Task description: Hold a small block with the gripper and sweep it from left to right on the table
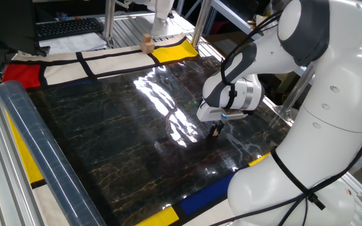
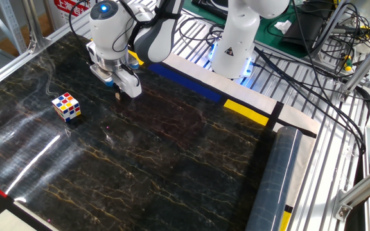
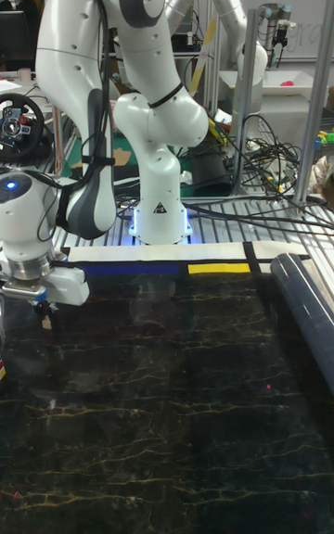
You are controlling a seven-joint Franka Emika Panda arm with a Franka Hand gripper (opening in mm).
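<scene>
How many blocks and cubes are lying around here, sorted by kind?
small tan block: 1
multicoloured puzzle cube: 1
larger tan wooden block: 1
Total: 3

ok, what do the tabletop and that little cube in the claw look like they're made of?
Table: looks like glossy black marble-patterned sheet with brownish veins; strong glare suggests a polished or laminated finish. Small block in the claw: tan and matte, probably bare wood, but too small to see grain.
</scene>
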